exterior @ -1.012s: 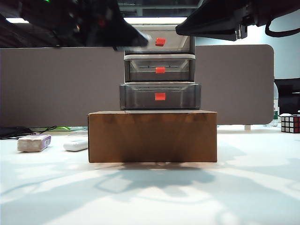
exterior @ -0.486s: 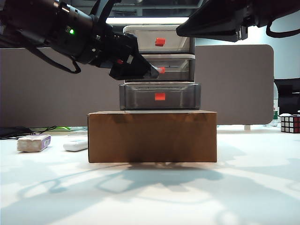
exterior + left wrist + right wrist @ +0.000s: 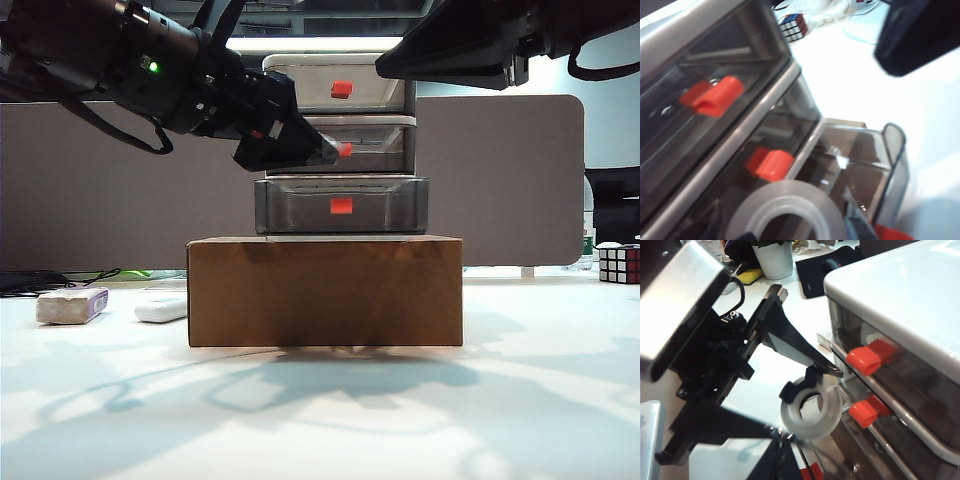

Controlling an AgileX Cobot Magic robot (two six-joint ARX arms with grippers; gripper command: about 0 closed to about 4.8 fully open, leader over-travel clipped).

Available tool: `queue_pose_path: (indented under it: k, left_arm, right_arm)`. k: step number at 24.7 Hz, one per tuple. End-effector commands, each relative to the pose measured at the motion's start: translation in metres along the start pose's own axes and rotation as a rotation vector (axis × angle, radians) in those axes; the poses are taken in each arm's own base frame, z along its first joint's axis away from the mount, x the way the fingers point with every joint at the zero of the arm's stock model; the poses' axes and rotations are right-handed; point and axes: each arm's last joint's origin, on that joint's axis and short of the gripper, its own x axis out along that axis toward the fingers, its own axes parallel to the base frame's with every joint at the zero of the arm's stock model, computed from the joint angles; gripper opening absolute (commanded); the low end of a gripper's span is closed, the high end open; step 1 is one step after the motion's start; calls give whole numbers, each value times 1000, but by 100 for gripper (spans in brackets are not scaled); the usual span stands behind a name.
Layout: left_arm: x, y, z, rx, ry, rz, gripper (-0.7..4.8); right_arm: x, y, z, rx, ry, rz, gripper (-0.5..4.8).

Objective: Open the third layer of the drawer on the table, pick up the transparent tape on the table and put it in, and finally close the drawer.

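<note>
The drawer (image 3: 340, 130) stands on a brown cardboard box (image 3: 325, 290) on the white table (image 3: 320, 420). Its third layer (image 3: 341, 205) is pulled out; its smoky tray (image 3: 892, 150) shows open from above. My left gripper (image 3: 325, 152) hangs in front of the second tier, over that tray. The transparent tape (image 3: 802, 417) sits blurred between its spread fingers (image 3: 805, 352), with a gap beside the ring. It also fills the near edge of the left wrist view as a clear ring (image 3: 785, 192). My right gripper (image 3: 400, 62) hovers high beside the top tier, a dark wedge whose jaws I cannot read.
A white-and-purple block (image 3: 72, 305) and a flat white bar (image 3: 162, 310) lie on the table left of the box. A Rubik's cube (image 3: 620, 264) sits at the far right. A grey partition (image 3: 100, 180) runs behind the drawer.
The left arm came down from the top tier's height to the second tier with the tape. In the last half second it barely moved.
</note>
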Motion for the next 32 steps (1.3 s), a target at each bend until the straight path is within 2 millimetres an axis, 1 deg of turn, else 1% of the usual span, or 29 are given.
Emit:
queue_pose_path:
  k: [1,3,10,13,15,16,17,18,20,22,23,25,30,32]
  left_arm:
    - [0,0,4,1,-37,-34,361]
    - [0,-1,3,-3,-28,-46,372]
    - [-1,-2,1,-52,-1,-61,372]
    - [-6,-2,4,-83,4,-64,371]
    - [-11,-3,9,-149,7,-82,361]
    - [-18,-7,13,-246,12,-141,334]
    - [-20,-8,14,-276,15,-171,325]
    - [-26,-13,15,-341,43,-270,296]
    - [-30,-17,13,-389,74,-340,261]
    - [-32,-20,9,-437,114,-389,200]
    - [-32,-21,8,-452,136,-394,176]
    - [-33,-22,4,-459,181,-376,154]
    - [-28,-19,-1,-436,237,-231,149]
    - [-23,-17,-3,-401,235,-184,131]
  right_arm:
    - [-1,1,3,-11,-9,4,-2]
    - [-1,1,2,-9,-6,5,-2]
    - [-1,1,2,-4,-1,5,-2]
    - [-1,1,2,-4,-1,5,-2]
    - [-1,1,2,-4,-1,5,-2]
    - [-1,1,2,-4,-1,5,-2]
    - [-1,1,2,-4,-1,5,-2]
    - [-1,1,2,-4,-1,5,-2]
    - [-1,1,2,-4,-1,5,-2]
    - [-1,1,2,-1,2,5,-2]
    - [-2,2,2,1,4,5,-2]
    - [-2,2,1,5,9,6,-2]
    - [-4,3,2,3,7,5,-2]
    - [-5,4,4,-2,2,4,-2]
